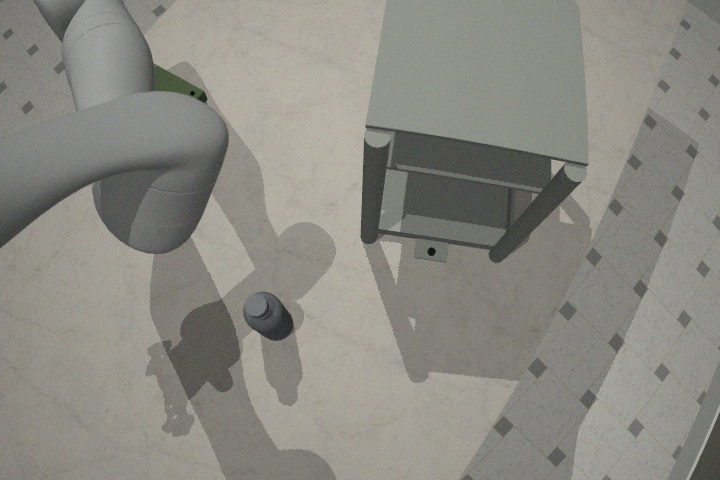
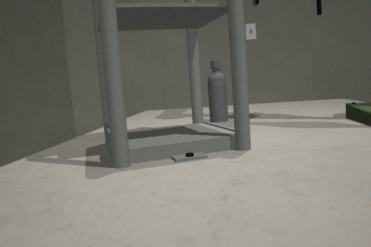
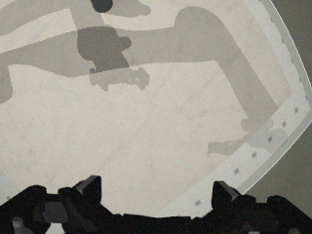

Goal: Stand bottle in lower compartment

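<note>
A grey bottle [image 1: 267, 315] stands upright, cap up, on the table top, left of and in front of the shelving unit [image 1: 474, 130]. The unit's lower compartment [image 2: 174, 137] has a floor with a front lip and holds nothing. My gripper [image 3: 157, 192] is open and empty, high above the table and far from the bottle. Only the arm's links [image 1: 106, 147] and, at the left edge, the gripper's black fingertips show in the overhead view.
A green block [image 2: 364, 112] lies at the arm's base, also seen in the overhead view [image 1: 177, 83]. A small grey tab with a black knob [image 2: 188, 156] sticks out in front of the unit's lip. The table's curved edge [image 3: 273, 136] runs to the right.
</note>
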